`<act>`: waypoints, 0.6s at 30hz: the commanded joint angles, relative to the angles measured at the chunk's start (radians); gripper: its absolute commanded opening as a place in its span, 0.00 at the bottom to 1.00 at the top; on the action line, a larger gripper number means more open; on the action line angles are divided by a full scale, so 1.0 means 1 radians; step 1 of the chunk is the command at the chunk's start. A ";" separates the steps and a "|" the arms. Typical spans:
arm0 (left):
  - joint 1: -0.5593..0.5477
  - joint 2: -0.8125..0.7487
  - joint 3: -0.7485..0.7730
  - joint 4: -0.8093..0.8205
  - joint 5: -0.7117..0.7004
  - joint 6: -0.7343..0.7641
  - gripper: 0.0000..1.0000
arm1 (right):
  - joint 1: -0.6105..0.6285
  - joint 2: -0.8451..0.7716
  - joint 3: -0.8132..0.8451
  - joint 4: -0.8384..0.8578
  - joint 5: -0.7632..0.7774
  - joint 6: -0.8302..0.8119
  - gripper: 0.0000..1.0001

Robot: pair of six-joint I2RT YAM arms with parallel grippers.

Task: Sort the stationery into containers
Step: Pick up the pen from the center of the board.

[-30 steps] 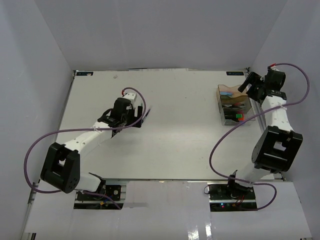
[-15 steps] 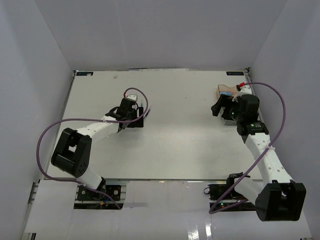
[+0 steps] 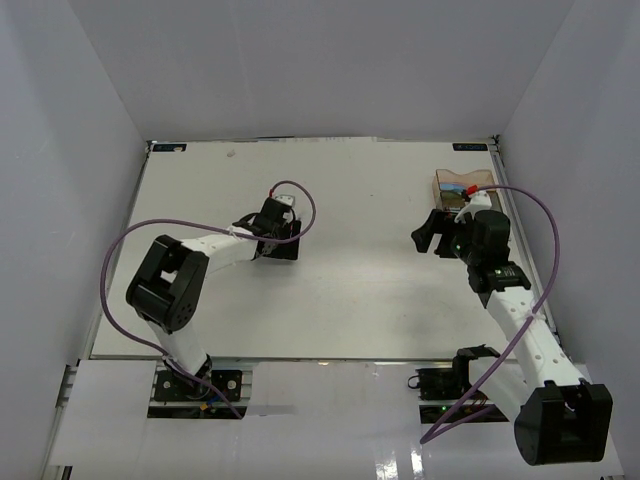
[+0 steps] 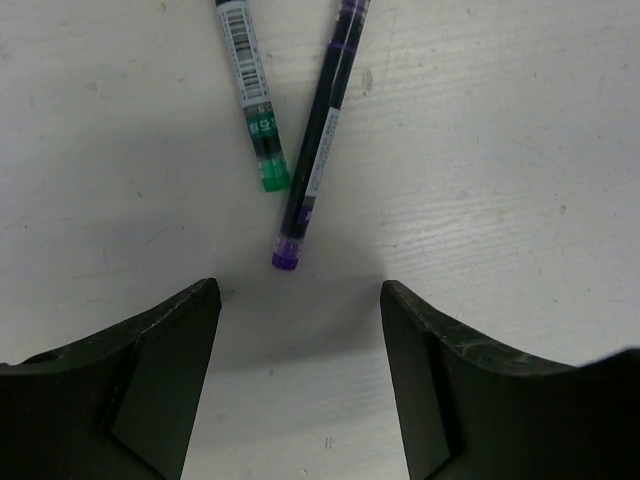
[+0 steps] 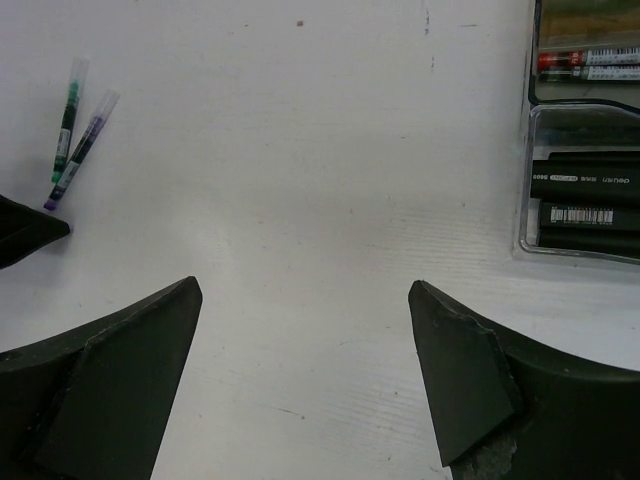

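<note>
1. Top external view: both arms reach out over the white table (image 3: 350, 290). The left gripper (image 3: 283, 243) sits low at centre-left, and the right gripper (image 3: 430, 235) points toward it from near the amber tray (image 3: 455, 184) at the far right.
2. Sorting appears close to done. The right wrist camera shows red-capped markers (image 5: 590, 62) in the amber tray and black markers (image 5: 585, 190) lying side by side in the adjoining clear tray (image 5: 527, 200).
3. Judging from these pictures, two thin pens are left on the bare table, well apart from the trays — a green pen (image 4: 255, 110) and a purple pen (image 4: 318, 140), angled into a narrow V with their near ends close but not crossing.
4. The left jaws stand apart with nothing between them, just short of the purple pen's tip. The right jaws are spread wide and also empty.
5. Only the left wrist camera shows the pens' colours and labels up close — from overhead the left arm hides them. Only the right wrist camera shows up close what is in the trays, and only the overhead view shows both arms whole.
</note>
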 commanded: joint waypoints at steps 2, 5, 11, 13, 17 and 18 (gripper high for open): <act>0.003 0.044 0.037 0.032 0.022 0.022 0.75 | 0.005 -0.027 -0.017 0.066 -0.027 -0.009 0.90; 0.003 0.070 0.053 0.034 0.050 0.031 0.72 | 0.007 -0.030 -0.025 0.069 -0.035 -0.009 0.90; 0.003 0.080 0.059 0.032 0.114 0.033 0.59 | 0.007 -0.036 -0.037 0.069 -0.039 -0.009 0.91; 0.003 0.083 0.060 0.029 0.133 0.036 0.52 | 0.008 -0.034 -0.039 0.070 -0.042 -0.009 0.91; -0.001 0.086 0.062 0.020 0.134 0.033 0.40 | 0.008 -0.039 -0.052 0.075 -0.049 -0.004 0.91; -0.007 0.084 0.063 0.017 0.134 0.031 0.38 | 0.008 -0.042 -0.054 0.078 -0.050 0.000 0.91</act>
